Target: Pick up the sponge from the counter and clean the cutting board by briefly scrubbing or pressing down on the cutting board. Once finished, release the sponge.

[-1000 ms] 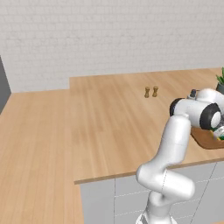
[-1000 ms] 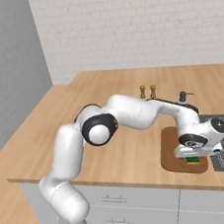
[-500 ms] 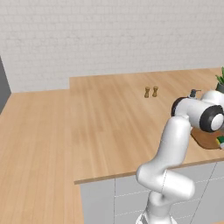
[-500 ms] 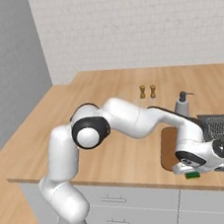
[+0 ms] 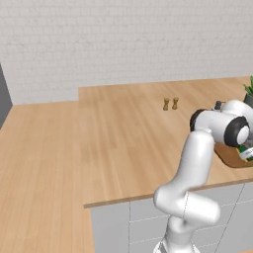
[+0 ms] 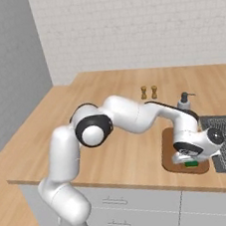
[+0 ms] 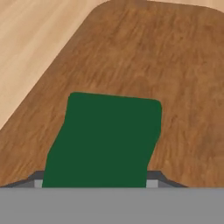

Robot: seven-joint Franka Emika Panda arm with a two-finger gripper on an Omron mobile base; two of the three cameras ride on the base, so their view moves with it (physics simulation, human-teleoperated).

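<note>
The gripper (image 6: 190,161) is closed on the sponge (image 7: 105,140), its green face pressed low over the cutting board (image 7: 175,78); half a second ago the hand was nearer the board's front edge, a second ago higher, so it has come down and is sliding the sponge, which I judge to be the scrub under way; release remains; beyond lie the counter (image 6: 116,84), two small shakers (image 6: 148,92) and a soap bottle (image 6: 184,101).

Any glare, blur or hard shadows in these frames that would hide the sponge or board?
Hand view: soft but readable, sponge flat green on the board, no glare. Right base view: even light, the wrist covers most of the sponge. Left base view: board cut by the frame edge.
</note>
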